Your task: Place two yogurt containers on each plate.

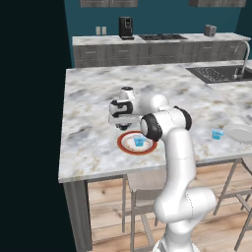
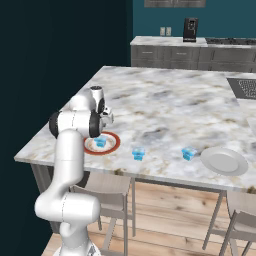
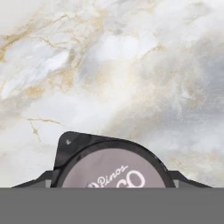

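The white arm rose from the base, bent sharply at a dark-jointed elbow, and reached forward and down over the counter [image 1: 88, 147]. Its wrist was folded so that the hand pointed downward, close above the surface. The gripper [image 1: 123, 124] hung low beneath the hand; in the base views the forearm and wrist housing hid most of it. In the hand view both dark fingertips [image 3: 39, 180] showed at either side of a black cup [image 3: 109, 164], the jaws standing around it; contact could not be judged.
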Motion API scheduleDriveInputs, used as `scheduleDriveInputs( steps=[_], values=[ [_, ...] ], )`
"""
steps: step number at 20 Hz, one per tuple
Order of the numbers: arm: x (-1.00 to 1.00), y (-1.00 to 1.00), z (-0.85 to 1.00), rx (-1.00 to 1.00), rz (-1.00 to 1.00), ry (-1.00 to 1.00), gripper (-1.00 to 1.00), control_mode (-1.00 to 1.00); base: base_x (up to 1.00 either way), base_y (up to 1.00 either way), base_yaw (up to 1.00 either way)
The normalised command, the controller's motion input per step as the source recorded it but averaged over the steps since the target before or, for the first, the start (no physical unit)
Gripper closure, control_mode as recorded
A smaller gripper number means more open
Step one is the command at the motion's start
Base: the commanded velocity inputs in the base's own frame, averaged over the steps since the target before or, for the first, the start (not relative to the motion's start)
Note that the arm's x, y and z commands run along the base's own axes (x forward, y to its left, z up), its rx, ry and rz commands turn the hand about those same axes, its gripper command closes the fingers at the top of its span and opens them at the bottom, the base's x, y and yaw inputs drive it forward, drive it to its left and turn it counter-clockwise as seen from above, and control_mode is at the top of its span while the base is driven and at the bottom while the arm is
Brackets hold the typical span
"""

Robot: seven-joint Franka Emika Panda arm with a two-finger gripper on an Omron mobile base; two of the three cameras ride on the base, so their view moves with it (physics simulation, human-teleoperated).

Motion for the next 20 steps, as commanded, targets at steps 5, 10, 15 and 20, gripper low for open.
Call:
scheduleDriveInputs(
  steps=[5,10,15,20],
  values=[
    [-0.57,0.14,0.46,0.04,0.01,-0.01,1.00,-1.00,0.00,0.00,0.00],
    [-0.83,0.03,0.11,-0.01,0.03,0.00,1.00,-1.00,0.00,0.00,0.00],
    [-0.80,0.00,0.00,-0.01,0.05,0.00,1.00,-1.00,0.00,0.00,0.00],
    [-0.56,-0.01,-0.04,0.00,0.00,0.00,1.00,-1.00,0.00,0.00,0.00]
  ],
)
